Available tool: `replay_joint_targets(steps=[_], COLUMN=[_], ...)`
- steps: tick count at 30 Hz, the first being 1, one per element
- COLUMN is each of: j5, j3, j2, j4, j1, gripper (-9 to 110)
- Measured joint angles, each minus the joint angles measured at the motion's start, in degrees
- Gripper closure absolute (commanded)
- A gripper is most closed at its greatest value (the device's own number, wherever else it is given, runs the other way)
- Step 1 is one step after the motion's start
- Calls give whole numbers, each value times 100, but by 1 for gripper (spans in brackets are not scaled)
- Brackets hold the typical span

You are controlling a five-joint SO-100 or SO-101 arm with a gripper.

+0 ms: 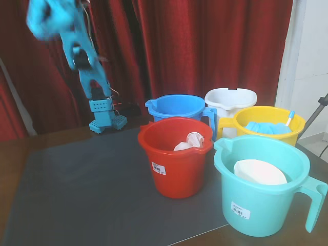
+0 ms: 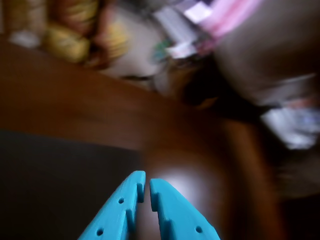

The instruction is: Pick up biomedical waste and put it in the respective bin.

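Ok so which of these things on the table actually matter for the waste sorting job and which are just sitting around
Part of the job:
- white glove, already lying in the red bucket
- red bucket
- yellow bucket with blue gloves
- teal bucket holding a white bowl-shaped item
- gripper, nearly shut and empty in the wrist view

Just sitting around:
- blue bucket
- white bucket
- grey mat

Red bucket (image 1: 177,159) with white glove (image 1: 189,141) and white barcode sticker (image 1: 158,167); teal bucket (image 1: 266,200); blue bucket (image 1: 177,106); yellow bucket (image 1: 269,123); white bucket (image 1: 230,100); dark grey mat (image 1: 77,189); red curtain (image 1: 205,46); cyan arm (image 1: 84,56) are shown.
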State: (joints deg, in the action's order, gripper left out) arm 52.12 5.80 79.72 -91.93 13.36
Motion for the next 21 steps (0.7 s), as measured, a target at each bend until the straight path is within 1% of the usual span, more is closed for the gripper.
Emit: replay_joint_targets(steps=[1, 2, 4, 5, 10, 12, 14, 17, 18, 21], j5=[-229, -615, -1020, -1248, -1749, -2250, -2839, -3507, -3858, -4113], j3=[404, 1169, 2118, 2962, 6337, 7805, 9211, 11145, 12568, 13693], j2=[501, 1239, 2039, 2637, 4957, 5836, 6645, 7954, 9158, 10072], j4=[0, 0, 0, 0, 0, 44, 439, 1415, 2083, 2549], j1=[0, -70, -35, -18, 70, -9, 18, 88, 88, 88], gripper=[102, 102, 102, 102, 102, 102, 102, 102, 102, 102])
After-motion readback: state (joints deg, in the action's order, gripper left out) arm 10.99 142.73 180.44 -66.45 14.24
